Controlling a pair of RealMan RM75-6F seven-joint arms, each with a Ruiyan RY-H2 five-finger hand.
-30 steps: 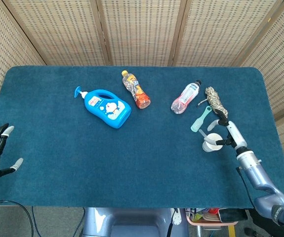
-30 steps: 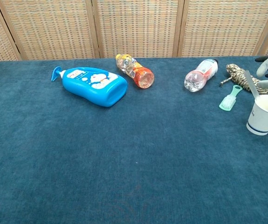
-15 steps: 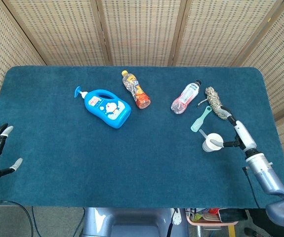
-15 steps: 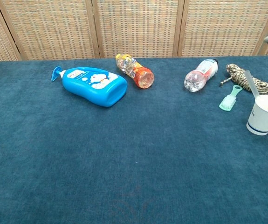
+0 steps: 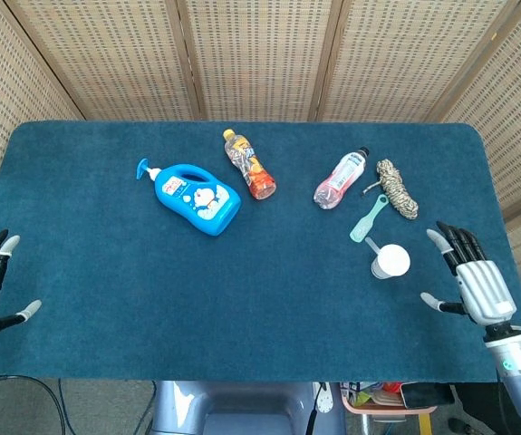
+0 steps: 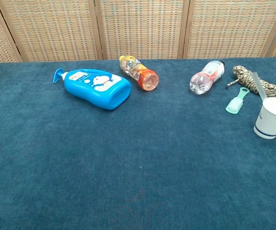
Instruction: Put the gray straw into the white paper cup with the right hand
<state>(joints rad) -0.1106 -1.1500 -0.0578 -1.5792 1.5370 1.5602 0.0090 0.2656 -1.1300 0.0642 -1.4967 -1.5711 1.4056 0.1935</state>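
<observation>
Okay, gray straw (image 6: 258, 86) looks seated in the white paper cup (image 6: 274, 118), leaning toward the far side. My right hand (image 5: 474, 283) is empty, fingers spread, right of the cup. I'd keep clear so nothing tips.

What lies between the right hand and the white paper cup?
Nothing: in the head view only bare blue cloth separates the right hand from the white paper cup, which already holds the gray straw.
</observation>
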